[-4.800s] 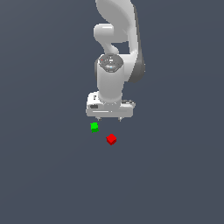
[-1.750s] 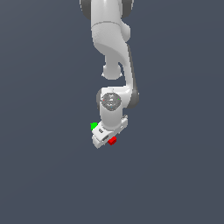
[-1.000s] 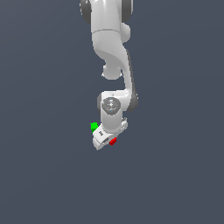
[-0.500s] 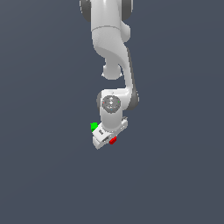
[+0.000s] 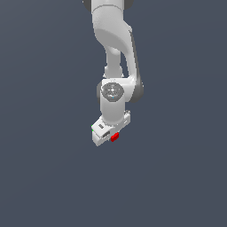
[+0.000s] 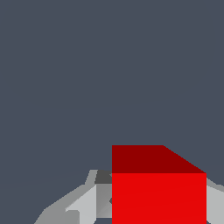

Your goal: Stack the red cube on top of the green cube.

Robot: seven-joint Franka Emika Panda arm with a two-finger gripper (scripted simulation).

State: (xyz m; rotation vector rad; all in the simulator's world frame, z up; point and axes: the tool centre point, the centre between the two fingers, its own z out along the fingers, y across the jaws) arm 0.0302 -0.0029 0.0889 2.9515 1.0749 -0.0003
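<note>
In the exterior view my white gripper [image 5: 111, 135] hangs low under the arm, and the red cube [image 5: 115, 137] shows at its lower edge between the fingers. In the wrist view the red cube [image 6: 158, 192] fills the gap of the gripper [image 6: 153, 208], with a grey finger [image 6: 85, 204] on one side and another at the opposite edge, so the gripper is shut on it. Of the green cube only a thin green sliver [image 5: 92, 128] shows, at the gripper body's edge on the exterior view's left. The rest of it is hidden behind the gripper. It is out of the wrist view.
The flat dark grey floor [image 5: 177, 177] extends all round. The white arm [image 5: 115, 53] rises straight up above the gripper. No other objects are in view.
The gripper came down over the red cube and closed around it. In the last half second it has risen slightly with the cube, and its body now covers most of the green cube.
</note>
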